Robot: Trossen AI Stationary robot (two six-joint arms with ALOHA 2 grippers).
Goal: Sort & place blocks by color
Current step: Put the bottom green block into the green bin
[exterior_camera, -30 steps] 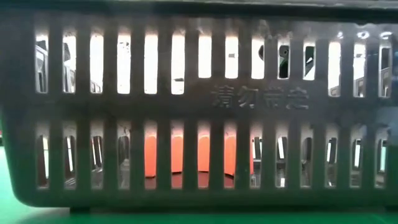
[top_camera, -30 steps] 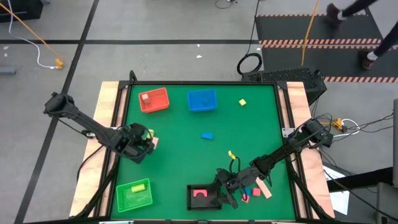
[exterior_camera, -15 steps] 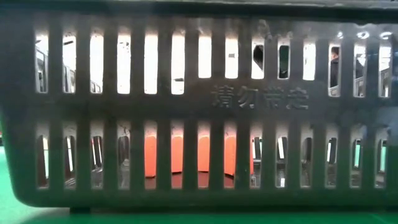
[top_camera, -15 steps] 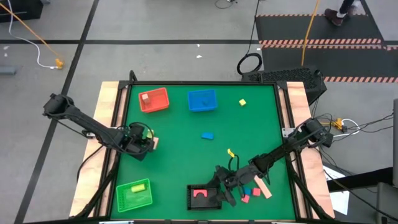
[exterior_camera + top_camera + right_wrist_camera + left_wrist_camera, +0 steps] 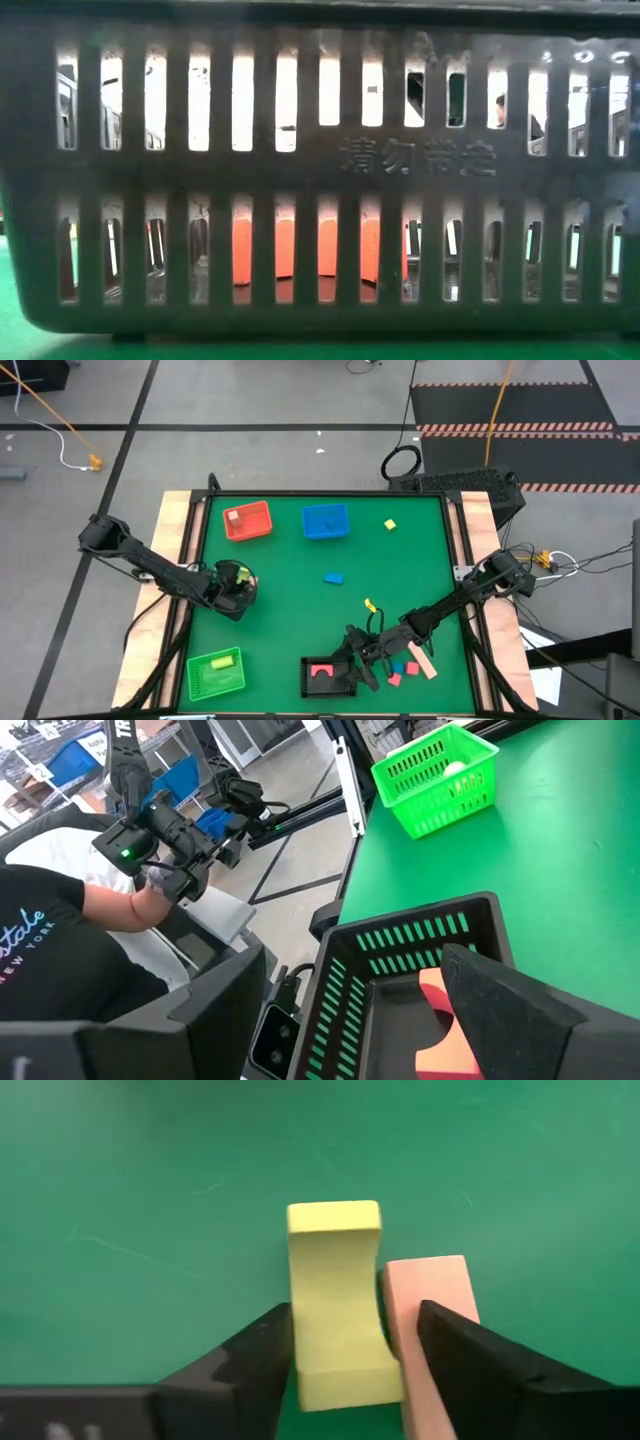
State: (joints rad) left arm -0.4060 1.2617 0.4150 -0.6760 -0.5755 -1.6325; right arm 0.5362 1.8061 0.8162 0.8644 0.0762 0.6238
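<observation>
The left claw [image 5: 345, 1345] is sitting low on the green table [image 5: 300, 610] near its left edge, w/ fingers [image 5: 255, 1355] partly open around a yellow-green block [image 5: 335, 1315]; one finger is touching the block's side, the other is lying against a tan block [image 5: 430, 1315] that is standing just beside it, so whether the grip is firm I cannot tell. The right claw [image 5: 350, 1010] is hanging over the black basket [image 5: 325, 675] at the table's front, w/ fingers wide apart and holding nothing; inside this basket a red block [image 5: 445, 1020] is lying, and it is showing also thru the slots in the low view. Just right of the basket, pink and blue blocks [image 5: 405, 670] are lying close together. Approx. in the table's middle a blue block [image 5: 333, 576] is resting, a small yellow one [image 5: 389, 524] is sitting at the far right. The red basket [image 5: 247, 520], blue basket [image 5: 325, 521] and green basket [image 5: 215, 670] are standing apart. A person's arm [image 5: 110, 905] is showing in the right wrist view, beyond the table.
</observation>
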